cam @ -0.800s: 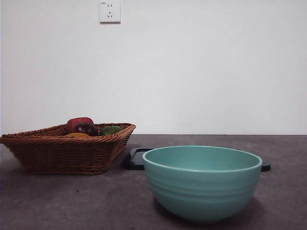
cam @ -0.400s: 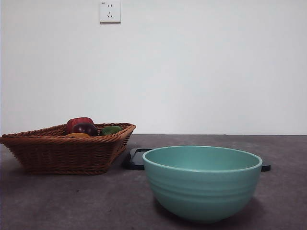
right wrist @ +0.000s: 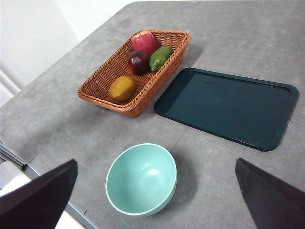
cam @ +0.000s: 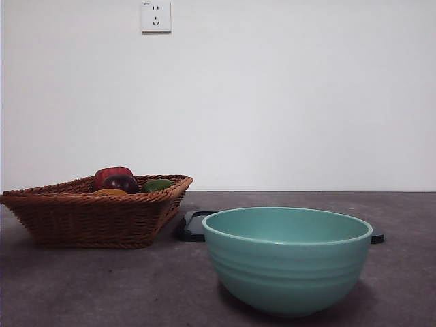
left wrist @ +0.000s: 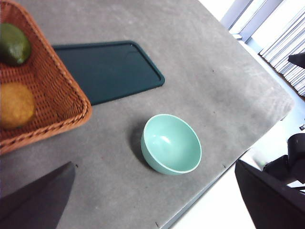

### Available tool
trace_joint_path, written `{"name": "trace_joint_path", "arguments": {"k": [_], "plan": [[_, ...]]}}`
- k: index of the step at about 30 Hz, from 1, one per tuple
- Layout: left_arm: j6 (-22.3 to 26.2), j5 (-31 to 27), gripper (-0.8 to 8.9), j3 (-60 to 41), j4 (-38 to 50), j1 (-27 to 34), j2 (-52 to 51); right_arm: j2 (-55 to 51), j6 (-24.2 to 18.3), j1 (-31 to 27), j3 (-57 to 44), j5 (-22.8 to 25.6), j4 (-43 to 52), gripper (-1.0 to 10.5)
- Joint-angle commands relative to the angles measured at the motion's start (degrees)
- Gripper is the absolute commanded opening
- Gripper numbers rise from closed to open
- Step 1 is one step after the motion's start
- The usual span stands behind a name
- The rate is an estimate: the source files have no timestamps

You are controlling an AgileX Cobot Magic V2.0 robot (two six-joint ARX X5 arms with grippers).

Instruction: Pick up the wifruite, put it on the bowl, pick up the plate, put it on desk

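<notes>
Grey desk (right wrist: 228, 33) holds a wicker basket (right wrist: 102, 90) with the wifruite (right wrist: 122, 88) inside — at roughly 11 o'clock from the empty mint bowl (right wrist: 141, 179). Dark tray (right wrist: 228, 107) sits bare beside the basket. Left gripper (left wrist: 152, 200) and right gripper (right wrist: 152, 198) both hang high, jaws spread wide — gripping nothing.

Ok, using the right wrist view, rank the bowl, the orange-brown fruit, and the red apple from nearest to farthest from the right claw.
1. The mint-green bowl, empty on the desk, closest to the right claw, whose jaws stand wide apart.
2. The orange-brown fruit, at the near end of the wicker basket, beyond the bowl.
3. The red apple, at the basket's far end.
</notes>
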Motion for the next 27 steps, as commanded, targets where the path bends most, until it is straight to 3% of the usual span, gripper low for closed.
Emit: {"name": "trace_joint_path", "arguments": {"k": [1,9,18,27], "plan": [[0.0,-3.3,7.50,3.0,-1.1,-0.3,3.4,0.3,0.8,0.3,0.9,-0.1,0.6,6.4],[1.9,-11.9,7.50,12.1,-10.1,-0.3,17.6,0.3,0.8,0.3,0.9,-0.2,0.6,6.4],[1.9,-16.8,7.50,23.7,-15.1,-0.8,36.2,0.3,0.8,0.3,0.9,-0.2,0.6,6.4],[3.2,-27.4,7.50,34.4,-13.3,-3.9,55.8,0.3,0.8,0.3,0.9,-0.2,0.6,6.4]]}}
